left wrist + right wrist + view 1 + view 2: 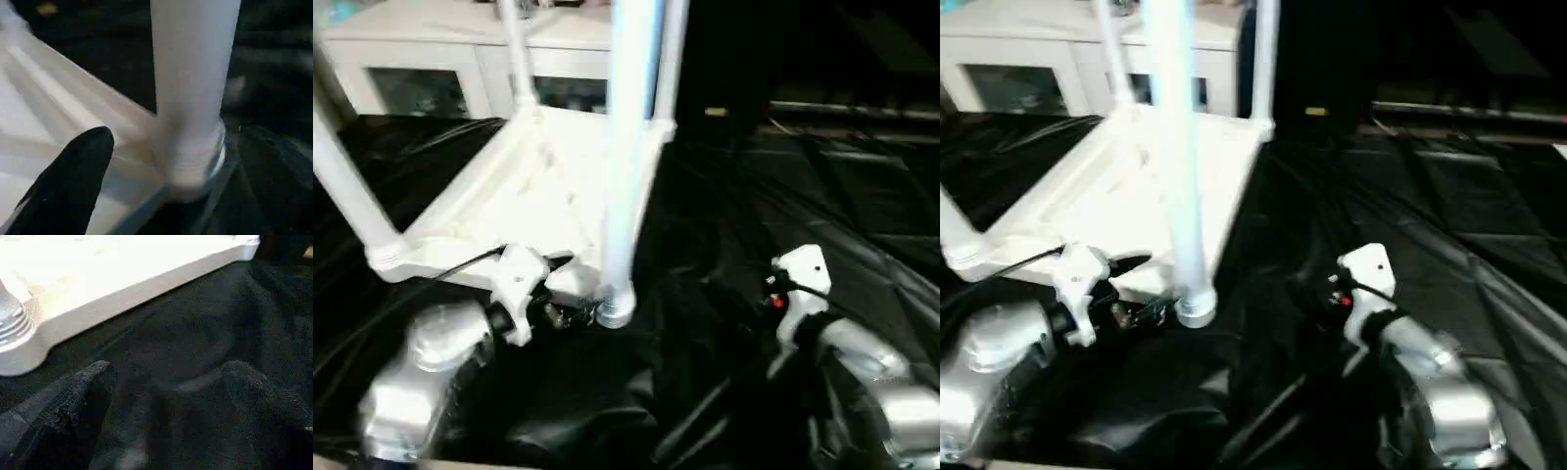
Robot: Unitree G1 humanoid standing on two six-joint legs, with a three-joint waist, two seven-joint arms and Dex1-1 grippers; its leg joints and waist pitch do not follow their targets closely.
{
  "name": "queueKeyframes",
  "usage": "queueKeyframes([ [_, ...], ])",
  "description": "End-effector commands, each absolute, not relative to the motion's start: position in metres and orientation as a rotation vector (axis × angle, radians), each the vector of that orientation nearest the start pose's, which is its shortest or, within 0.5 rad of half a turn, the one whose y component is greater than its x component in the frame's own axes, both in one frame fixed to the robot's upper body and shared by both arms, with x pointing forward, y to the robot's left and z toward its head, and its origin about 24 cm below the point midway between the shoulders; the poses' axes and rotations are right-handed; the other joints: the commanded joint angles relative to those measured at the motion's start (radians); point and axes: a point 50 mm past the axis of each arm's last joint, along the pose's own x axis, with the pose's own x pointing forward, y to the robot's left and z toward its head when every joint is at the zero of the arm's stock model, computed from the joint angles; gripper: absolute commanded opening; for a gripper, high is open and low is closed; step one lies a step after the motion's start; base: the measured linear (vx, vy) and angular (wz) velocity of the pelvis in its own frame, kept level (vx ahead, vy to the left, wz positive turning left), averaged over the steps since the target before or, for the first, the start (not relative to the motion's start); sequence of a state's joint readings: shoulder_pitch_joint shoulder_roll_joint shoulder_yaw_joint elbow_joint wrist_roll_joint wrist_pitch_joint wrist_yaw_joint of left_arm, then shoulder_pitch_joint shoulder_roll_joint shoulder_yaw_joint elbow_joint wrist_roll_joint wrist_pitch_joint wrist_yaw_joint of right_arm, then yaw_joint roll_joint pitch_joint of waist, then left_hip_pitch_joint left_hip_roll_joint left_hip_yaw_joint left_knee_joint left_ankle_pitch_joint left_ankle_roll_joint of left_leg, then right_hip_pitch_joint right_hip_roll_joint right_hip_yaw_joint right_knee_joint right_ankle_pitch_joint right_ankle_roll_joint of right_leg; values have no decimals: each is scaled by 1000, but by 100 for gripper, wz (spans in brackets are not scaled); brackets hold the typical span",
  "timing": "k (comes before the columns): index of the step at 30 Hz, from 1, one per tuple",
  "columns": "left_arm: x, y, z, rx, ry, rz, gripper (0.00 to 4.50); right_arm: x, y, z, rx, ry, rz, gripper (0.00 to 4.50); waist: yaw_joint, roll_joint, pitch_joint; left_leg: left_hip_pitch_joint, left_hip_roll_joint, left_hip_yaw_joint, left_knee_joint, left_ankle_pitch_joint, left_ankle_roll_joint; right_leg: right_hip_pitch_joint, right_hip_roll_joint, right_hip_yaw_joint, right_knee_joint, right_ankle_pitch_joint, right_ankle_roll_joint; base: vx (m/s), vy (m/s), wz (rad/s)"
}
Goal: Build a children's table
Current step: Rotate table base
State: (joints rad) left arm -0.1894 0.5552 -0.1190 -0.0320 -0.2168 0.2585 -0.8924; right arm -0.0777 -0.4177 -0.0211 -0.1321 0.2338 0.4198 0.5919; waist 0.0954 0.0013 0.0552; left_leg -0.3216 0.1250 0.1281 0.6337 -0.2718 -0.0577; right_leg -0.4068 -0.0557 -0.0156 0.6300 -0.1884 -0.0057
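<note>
With all four long white tubular legs standing up from the corner sockets of the upturned white plastic rectangular table top, the step in hand looks like seating the near-right leg — or checking it. To do it well: press straight down the leg's axis, not sideways, and keep the top flat on the black sheet so the socket takes the load evenly.

Left gripper — fingers spread wide, empty, one black finger just beside the leg's ribbed base, on its left, not touching as far as I can tell. Right gripper — fingers apart, nothing between them, hovering over the sheet, to the right of that corner and clear of it.
</note>
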Motion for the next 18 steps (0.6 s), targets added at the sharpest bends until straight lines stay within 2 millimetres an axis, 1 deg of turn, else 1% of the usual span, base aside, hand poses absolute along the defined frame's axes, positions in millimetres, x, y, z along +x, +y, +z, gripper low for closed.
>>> queueKeyframes([
  [1, 262, 180, 75, 333, 292, -1069, 450, 258, -190, 70, -123, 250, 637, 387, 2, -4, -47, -19, 67, -17, -93, -70, 47, 53, -80, 51, -83, -264, -177, 0, 0, 0],
  [2, 269, 188, 78, 393, 317, -1099, 450, 258, -190, 72, -147, 255, 689, 387, -3, -6, -49, -22, 68, -16, -92, -51, 51, 57, -81, 49, -80, -245, -190, 0, 0, 0],
  [3, 269, 188, 78, 393, 317, -1099, 450, 258, -190, 72, -147, 255, 689, 387, -1, -3, -48, -20, 66, -16, -93, -53, 55, 52, -76, 47, -83, -256, -189, 0, 0, 0],
  [4, 281, 199, 83, 482, 346, -1118, 450, 257, -189, 75, -177, 265, 756, 387, -5, -1, -50, -20, 67, -14, -91, -55, 57, 54, -76, 46, -79, -239, -195, 0, 0, 0],
  [5, 288, 204, 86, 523, 361, -1126, 450, 257, -189, 76, -188, 271, 785, 387, -5, -1, -50, -16, 65, -13, -92, -61, 64, 52, -70, 44, -83, -250, -186, 0, 0, 0],
  [6, 288, 204, 86, 523, 361, -1126, 450, 257, -189, 76, -188, 271, 785, 387, -4, 0, -50, -13, 65, -12, -92, -61, 64, 50, -72, 44, -84, -250, -186, 0, 0, 0],
  [7, 289, 204, 87, 529, 362, -1129, 432, 257, -189, 76, -189, 271, 789, 394, -5, -1, -52, -17, 71, -14, -92, -51, 54, 55, -79, 43, -78, -223, -203, 0, 0, 0],
  [8, 298, 205, 91, 548, 362, -1153, 421, 256, -188, 77, -197, 280, 833, 394, -5, -4, -52, -19, 73, -14, -92, -42, 50, 57, -80, 41, -77, -210, -210, 0, 0, 0],
  [9, 298, 205, 91, 548, 362, -1153, 410, 256, -188, 77, -197, 280, 833, 394, -4, -3, -52, -18, 71, -12, -92, -41, 50, 55, -79, 41, -78, -211, -213, 0, 0, 0],
  [10, 302, 205, 92, 546, 360, -1165, 410, 255, -187, 77, -203, 287, 859, 394, -3, 0, -55, -15, 76, -11, -90, -33, 44, 54, -83, 41, -72, -181, -232, 0, 0, 0],
  [11, 307, 205, 92, 554, 372, -1192, 401, 253, -186, 77, -216, 296, 901, 394, -4, -1, -54, -18, 75, -10, -90, -29, 47, 55, -81, 40, -73, -171, -237, 0, 0, 0],
  [12, 310, 205, 92, 577, 395, -1213, 387, 250, -184, 76, -223, 310, 950, 394, -1, -3, -58, -15, 74, -7, -87, -12, 58, 53, -81, 40, -71, -135, -246, 0, 0, 0],
  [13, 310, 205, 92, 577, 395, -1213, 368, 250, -184, 76, -223, 310, 950, 394, -1, -3, -58, -15, 74, -7, -87, -12, 58, 53, -81, 40, -71, -135, -246, 0, 0, 0],
  [14, 312, 206, 91, 596, 413, -1229, 368, 248, -182, 76, -227, 318, 981, 394, -3, -5, -57, -20, 77, -6, -87, -8, 62, 58, -84, 40, -68, -116, -255, 0, 0, 0],
  [15, 315, 206, 91, 607, 424, -1238, 356, 246, -180, 76, -232, 327, 1019, 394, 0, 0, -59, -21, 81, -6, -86, -5, 57, 61, -90, 41, -65, -110, -259, 0, 0, 0],
  [16, 318, 205, 91, 610, 434, -1252, 347, 245, -179, 77, -240, 337, 1060, 394, -1, -1, -59, -22, 81, -5, -87, -9, 55, 62, -89, 40, -66, -114, -261, 0, 0, 0],
  [17, 321, 205, 91, 611, 438, -1265, 336, 244, -178, 77, -246, 342, 1085, 394, 1, 0, -58, -20, 80, -3, -87, -18, 55, 60, -88, 40, -71, -129, -260, 0, 0, 0],
  [18, 323, 204, 90, 611, 440, -1273, 325, 243, -177, 77, -250, 346, 1100, 394, 1, -2, -57, -21, 83, -3, -88, -20, 51, 62, -90, 41, -70, -124, -265, 0, 0, 0],
])
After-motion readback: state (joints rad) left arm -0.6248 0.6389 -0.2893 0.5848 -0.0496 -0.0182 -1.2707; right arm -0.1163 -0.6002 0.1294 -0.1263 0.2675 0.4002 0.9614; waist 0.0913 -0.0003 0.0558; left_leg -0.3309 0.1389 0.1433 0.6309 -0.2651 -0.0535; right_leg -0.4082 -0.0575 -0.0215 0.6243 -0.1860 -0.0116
